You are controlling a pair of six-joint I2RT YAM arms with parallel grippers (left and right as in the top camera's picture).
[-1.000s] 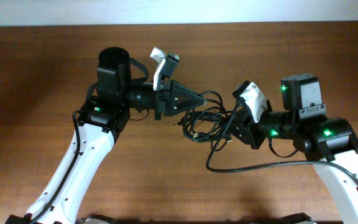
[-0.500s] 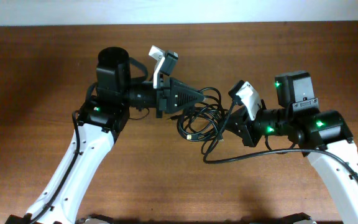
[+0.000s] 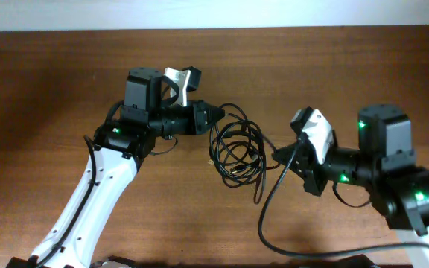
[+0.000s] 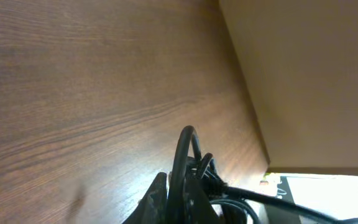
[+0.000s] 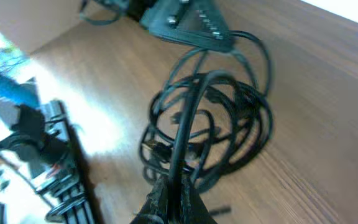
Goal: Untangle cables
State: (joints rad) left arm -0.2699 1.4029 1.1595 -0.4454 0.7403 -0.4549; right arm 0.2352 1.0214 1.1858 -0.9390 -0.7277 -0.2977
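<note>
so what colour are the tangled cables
The cables are black, clearest in the overhead view.

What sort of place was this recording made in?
Likely a robotics lab workbench: a brown wooden tabletop against a plain pale wall, two white-and-black robot arms, and a tangle of thin black cables between them.

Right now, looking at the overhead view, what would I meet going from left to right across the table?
left arm → left end effector, shut on the cables → cables → right end effector, shut on a cable → right arm
</note>
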